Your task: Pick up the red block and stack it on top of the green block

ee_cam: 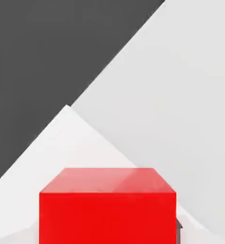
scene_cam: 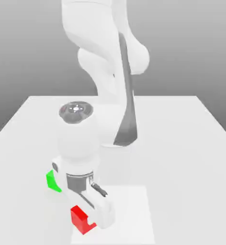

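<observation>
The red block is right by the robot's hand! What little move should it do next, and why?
Probably lift the red block gently straight up. The gripper is shut at the block, down low by the table, and the green block sits off to the side with no red block on it.

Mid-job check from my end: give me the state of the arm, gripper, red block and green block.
Arm: lowered over the red block.
Gripper: jaws shut on the red block.
Red block: gripped, not stacked.
Green block: on the table, partly hidden.
</observation>
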Tool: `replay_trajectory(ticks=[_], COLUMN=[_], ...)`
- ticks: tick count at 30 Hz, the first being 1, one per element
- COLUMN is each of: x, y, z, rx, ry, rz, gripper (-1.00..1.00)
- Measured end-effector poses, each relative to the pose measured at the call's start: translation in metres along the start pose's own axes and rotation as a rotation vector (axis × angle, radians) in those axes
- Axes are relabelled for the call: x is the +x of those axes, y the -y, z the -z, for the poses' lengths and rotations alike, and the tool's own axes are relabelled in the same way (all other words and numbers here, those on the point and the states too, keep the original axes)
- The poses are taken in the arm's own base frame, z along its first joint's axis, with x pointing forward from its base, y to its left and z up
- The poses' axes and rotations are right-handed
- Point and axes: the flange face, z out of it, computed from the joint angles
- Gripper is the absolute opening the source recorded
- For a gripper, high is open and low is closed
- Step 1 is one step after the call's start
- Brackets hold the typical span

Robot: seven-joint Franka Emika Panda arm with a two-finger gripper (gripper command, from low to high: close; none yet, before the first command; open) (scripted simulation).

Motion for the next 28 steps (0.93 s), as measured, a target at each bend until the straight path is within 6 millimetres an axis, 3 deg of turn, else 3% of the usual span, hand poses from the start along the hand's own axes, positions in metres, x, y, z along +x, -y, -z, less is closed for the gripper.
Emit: replay_trajectory(ticks=[6,11,16,18,25,26,28], x=[0.006,0.068,0.097,0.106,0.108,0.107,0.107], y=[-0.005,-0.064,-0.128,-0.146,-0.152,-0.152,-0.152], z=[0.06,0.083,0.096,0.093,0.04,0.035,0.035], rx=[-0.001,-0.006,-0.003,-0.001,0.0,0.0,0.0], ry=[-0.002,-0.007,-0.004,-0.003,-0.003,-0.002,-0.002], rz=[-0.037,-0.449,-0.838,-0.954,-0.99,-0.989,-0.987], gripper=[-1.0,-1.0,-1.0,-1.0,-1.0,1.0,1.0])
